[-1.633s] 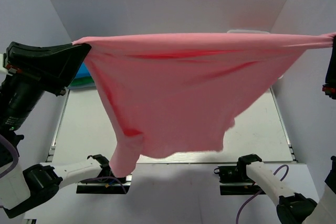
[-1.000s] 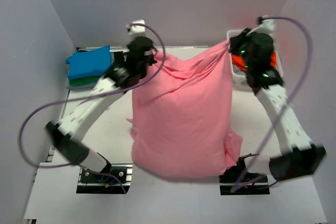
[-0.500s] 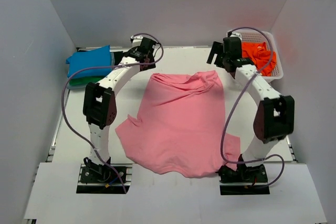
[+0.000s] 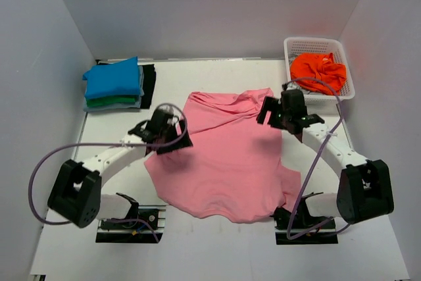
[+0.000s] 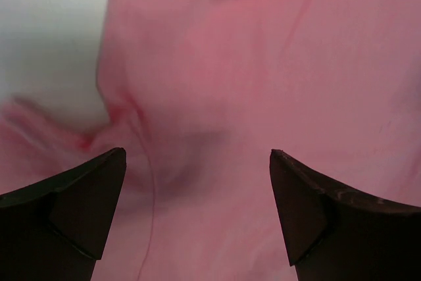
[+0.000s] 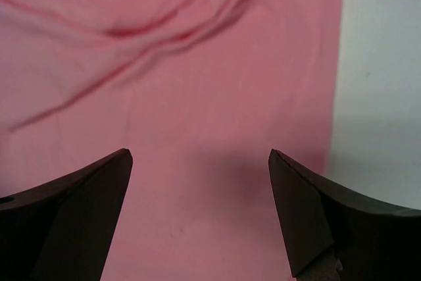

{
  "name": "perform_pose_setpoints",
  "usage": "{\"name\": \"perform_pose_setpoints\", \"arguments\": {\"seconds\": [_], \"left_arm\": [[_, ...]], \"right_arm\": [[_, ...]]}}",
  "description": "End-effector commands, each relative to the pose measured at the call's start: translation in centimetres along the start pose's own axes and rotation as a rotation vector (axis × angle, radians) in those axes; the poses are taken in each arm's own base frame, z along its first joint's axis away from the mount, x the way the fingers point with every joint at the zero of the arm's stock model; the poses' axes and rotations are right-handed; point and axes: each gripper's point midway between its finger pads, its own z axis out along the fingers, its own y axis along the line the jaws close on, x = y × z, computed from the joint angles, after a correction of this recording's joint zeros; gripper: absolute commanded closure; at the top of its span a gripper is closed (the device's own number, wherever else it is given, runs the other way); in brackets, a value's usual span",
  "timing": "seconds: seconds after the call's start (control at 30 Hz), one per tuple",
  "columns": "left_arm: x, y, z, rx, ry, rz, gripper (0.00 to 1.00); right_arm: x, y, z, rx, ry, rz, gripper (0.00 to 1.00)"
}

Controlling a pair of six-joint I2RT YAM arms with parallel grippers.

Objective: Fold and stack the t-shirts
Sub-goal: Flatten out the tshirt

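A light pink t-shirt [image 4: 223, 159] lies spread on the table, rumpled along its far edge. My left gripper [image 4: 171, 139] hovers open over its left side by the sleeve; in the left wrist view the gripper [image 5: 197, 162] has only pink cloth [image 5: 276, 64] beneath it. My right gripper [image 4: 271, 111] hangs open over the shirt's far right corner, and the right wrist view shows the gripper [image 6: 200, 159] above the cloth [image 6: 197, 64] near its right edge. A folded blue t-shirt [image 4: 113, 78] rests on a green one [image 4: 113, 102] at the far left. An orange t-shirt [image 4: 318, 72] sits crumpled in the basket.
The white lattice basket [image 4: 319, 43] stands at the far right corner. A dark cloth [image 4: 149, 83] lies under the folded stack. White walls close in the table on three sides. Bare table [image 6: 381, 64] shows right of the pink shirt.
Both grippers let go of the pink shirt, which dropped flat on the table. Since then the arms have drawn back from the far edge to the shirt's sides, both open.
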Motion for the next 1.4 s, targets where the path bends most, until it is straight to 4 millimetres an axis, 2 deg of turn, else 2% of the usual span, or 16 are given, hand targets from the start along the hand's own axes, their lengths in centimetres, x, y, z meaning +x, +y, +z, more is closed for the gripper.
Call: {"name": "perform_pose_setpoints", "arguments": {"seconds": [0.0, 0.13, 0.37, 0.47, 0.63, 0.7, 0.87, 0.9, 0.93, 0.97, 1.0, 1.07, 1.1, 1.2, 1.33, 1.37], "left_arm": [[3.4, -2.9, -1.6, 0.238, 0.063, -0.096, 0.0], [6.8, 0.5, -1.1, 0.153, 0.091, -0.144, 0.0], [9.1, 5.9, 2.2, -0.119, 0.138, -0.229, 0.0], [9.1, 8.5, 3.9, -0.307, 0.155, -0.219, 0.0], [3.4, 11.2, 5.8, -0.557, 0.037, -0.227, 0.0], [2.6, 12.9, 7.3, -0.626, 0.063, -0.23, 0.0], [-4.2, 12.5, 12.0, -0.683, 0.037, -0.23, 0.0], [-7.4, 10.9, 13.2, -0.632, -0.002, -0.244, 0.0], [-6.4, 11.9, 14.5, -0.671, 0.065, -0.229, 0.0], [-7.2, 11.8, 15.0, -0.67, 0.078, -0.224, 0.0], [-10.4, 10.2, 15.5, -0.631, 0.027, -0.22, 0.0], [-12.0, 9.7, 16.6, -0.608, 0.02, -0.152, 0.0], [-14.4, 8.2, 16.6, -0.552, -0.024, -0.132, 0.0], [-17.1, 4.0, 17.6, -0.36, -0.05, -0.033, 0.0], [-20.4, -2.9, 16.3, -0.109, -0.139, 0.06, 0.0], [-19.8, -3.5, 16.3, -0.063, -0.127, 0.062, 0.0]], "right_arm": [[3.2, 2.0, 0.2, -0.127, 0.078, 0.038, 0.1], [5.9, 1.5, 1.5, -0.116, 0.15, 0.042, 0.1], [9.9, -0.4, 3.9, -0.034, 0.265, 0.069, 0.1], [10.1, -2.1, 4.6, 0.064, 0.293, 0.034, 0.1], [10.5, -2.9, 5.4, 0.12, 0.345, 0.008, 0.1], [10.6, -2.6, 5.7, 0.111, 0.36, 0.012, 0.1], [12.4, -3.0, 4.9, 0.13, 0.404, 0.008, 0.1], [12.4, -3.1, 4.5, 0.151, 0.396, 0.051, 0.1], [12.9, -2.9, 4.0, 0.148, 0.407, 0.052, 0.1], [13.9, -3.2, 3.4, 0.155, 0.424, 0.064, 0.1], [15.1, -3.3, 2.7, 0.15, 0.447, 0.078, 0.1], [17.5, -3.0, 1.1, 0.128, 0.509, 0.082, 0.1], [18.9, -3.6, 0.4, 0.144, 0.538, 0.082, 0.1], [24.2, -3.7, -3.1, 0.116, 0.664, 0.092, 0.1], [27.0, -0.9, -6.4, -0.046, 0.761, 0.095, 0.1], [27.4, -0.3, -7.1, -0.072, 0.772, 0.053, 0.1]]}}
